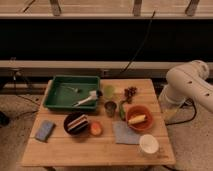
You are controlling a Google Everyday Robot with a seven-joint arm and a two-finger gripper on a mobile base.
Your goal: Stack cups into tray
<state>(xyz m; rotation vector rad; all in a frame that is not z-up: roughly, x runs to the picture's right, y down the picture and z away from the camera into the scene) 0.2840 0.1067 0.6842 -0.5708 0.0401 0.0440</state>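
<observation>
- The gripper can't be made out. Only the white arm (192,82) shows clearly, so I cannot tell its claw's state.
- The white cup (148,145) sits near the table's near right edge, and a nudge could drop it.
- The green cup (108,91) and grey cup (110,108) crowd together right of the tray (49,95), so grabbing one risks toppling the other.

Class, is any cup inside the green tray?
No, the white cup, green cup and grey cup stand on the table; the gripper can't be made out.
</observation>
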